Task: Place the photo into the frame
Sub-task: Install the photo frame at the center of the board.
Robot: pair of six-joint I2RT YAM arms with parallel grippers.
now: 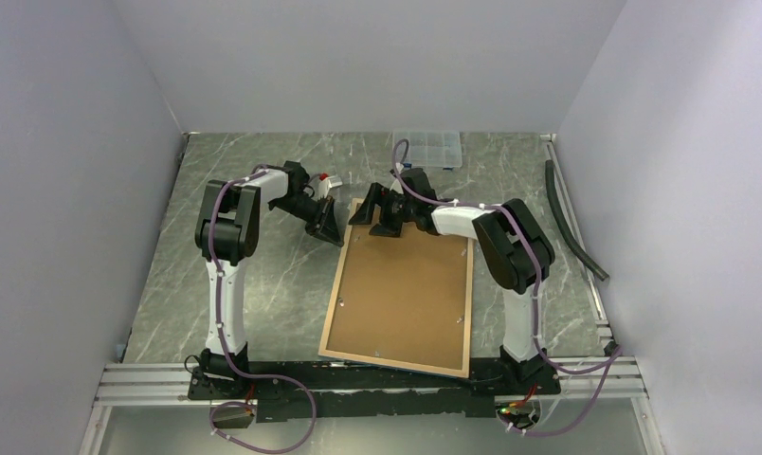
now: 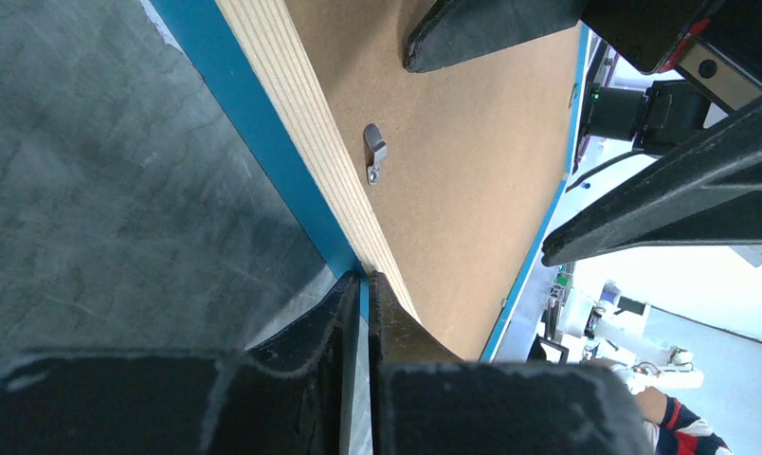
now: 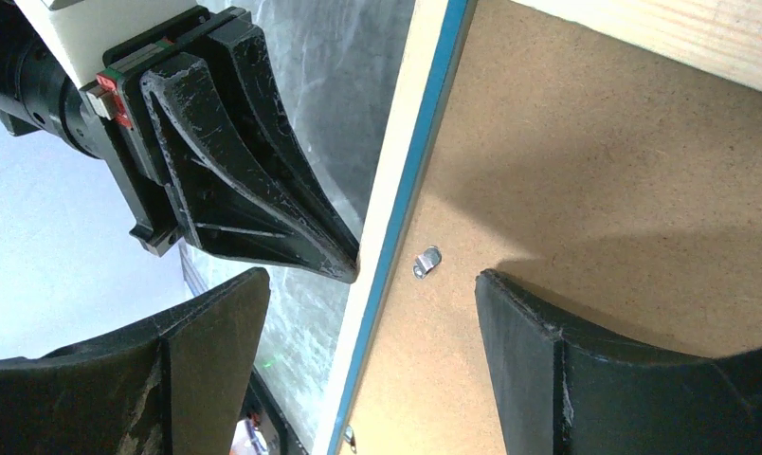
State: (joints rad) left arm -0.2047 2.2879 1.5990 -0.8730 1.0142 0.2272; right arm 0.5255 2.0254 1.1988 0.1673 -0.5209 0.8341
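Note:
The frame (image 1: 332,313) lies back side up on the table, with a tan wood rim and a thin blue edge (image 2: 254,123). A brown backing board (image 1: 401,289) fills it. The photo is hidden. My left gripper (image 1: 332,230) is shut on the frame's left rim near the far left corner, and the left wrist view shows this gripper (image 2: 366,280) pinching the edge. My right gripper (image 1: 377,220) is open over the far end. In the right wrist view the right gripper (image 3: 370,278) straddles the rim beside a metal tab (image 3: 427,262).
A clear compartment box (image 1: 426,147) stands at the back. A black hose (image 1: 571,223) lies along the right wall. An aluminium rail (image 1: 150,379) runs along the near edge, and the frame's near end reaches it. Walls close in on three sides.

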